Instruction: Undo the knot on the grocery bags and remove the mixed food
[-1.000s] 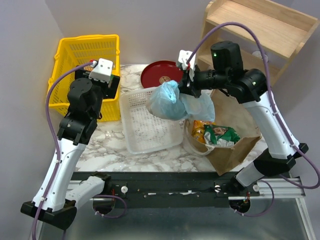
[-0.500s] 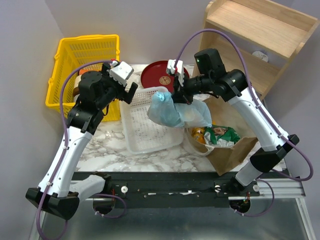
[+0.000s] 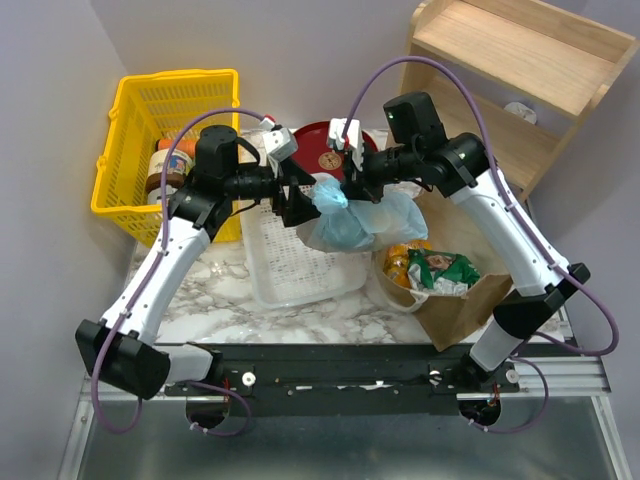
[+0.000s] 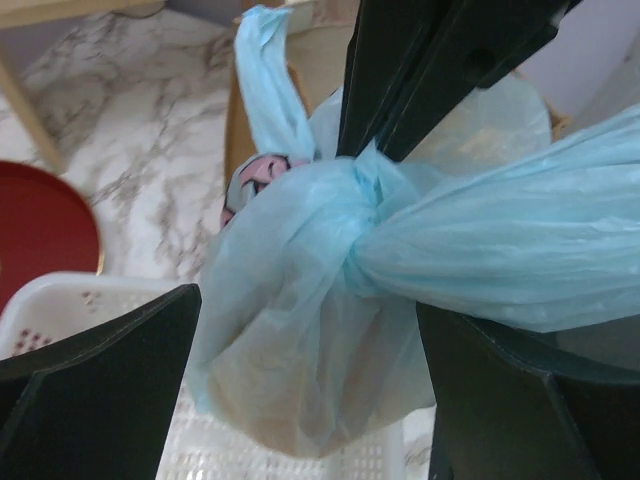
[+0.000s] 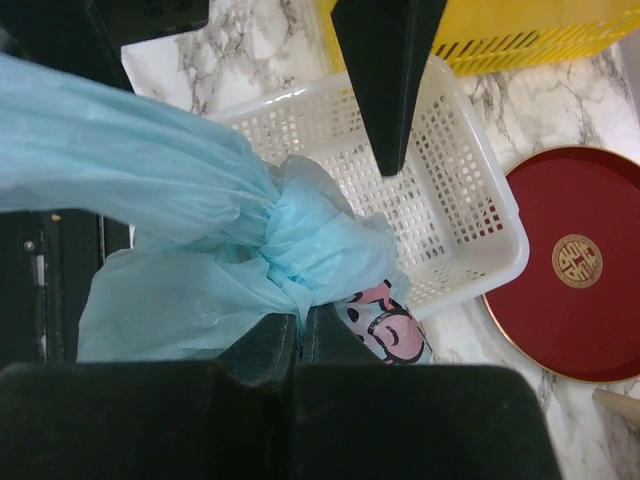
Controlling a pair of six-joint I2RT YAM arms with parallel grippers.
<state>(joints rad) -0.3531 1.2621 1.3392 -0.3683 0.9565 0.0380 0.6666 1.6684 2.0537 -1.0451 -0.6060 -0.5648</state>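
Note:
The light-blue plastic grocery bag (image 3: 352, 222) hangs over the white basket, tied in a knot (image 4: 365, 195) (image 5: 282, 222), with a pink cartoon print (image 5: 382, 322) on it. My right gripper (image 3: 343, 187) (image 5: 301, 318) is shut on the plastic right at the knot and holds the bag up. My left gripper (image 3: 303, 200) (image 4: 310, 305) is open, its fingers (image 4: 110, 380) on either side of the bag's knot. The brown paper bag (image 3: 480, 290) lies to the right, a green crisp bag (image 3: 446, 268) and an orange snack packet (image 3: 399, 262) in its mouth.
The white perforated basket (image 3: 262, 270) sits under the hanging bag. A red plate (image 3: 312, 150) lies behind it. The yellow basket (image 3: 130, 130) at far left holds jars. A wooden shelf (image 3: 520, 60) stands at back right.
My left arm has swung right from the yellow basket to the blue bag, open jaws now around it. My right gripper with the bag has shifted slightly left.

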